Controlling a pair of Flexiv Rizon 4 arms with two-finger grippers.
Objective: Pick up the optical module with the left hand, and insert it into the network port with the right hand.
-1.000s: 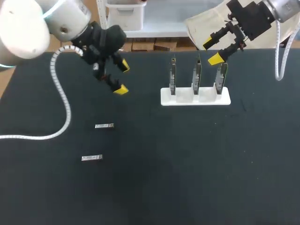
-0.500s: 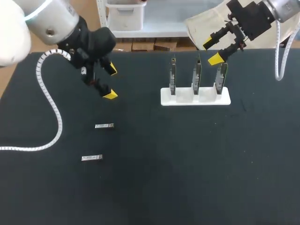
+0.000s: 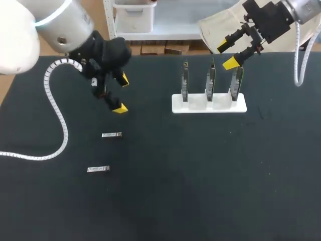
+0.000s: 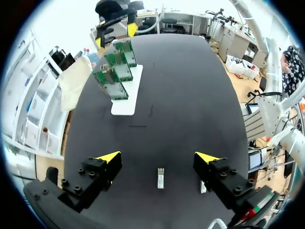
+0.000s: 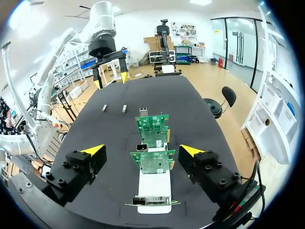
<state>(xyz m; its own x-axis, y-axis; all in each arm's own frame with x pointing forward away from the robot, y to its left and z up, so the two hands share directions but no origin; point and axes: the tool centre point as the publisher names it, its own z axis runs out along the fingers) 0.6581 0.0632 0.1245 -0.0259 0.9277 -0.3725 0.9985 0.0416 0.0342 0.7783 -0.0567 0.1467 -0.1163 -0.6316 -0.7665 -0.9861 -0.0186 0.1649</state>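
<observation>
Hovering left jaws frame one optical module (image 4: 160, 178).

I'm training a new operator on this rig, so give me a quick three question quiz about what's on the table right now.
1. How many optical modules lie on the table?
2. True or false: the left arm's jaws are shut on one of them.
3. How many boards stand in the white stand: A one, B three, C five?
Key: 1 two; 2 false; 3 B.
</observation>
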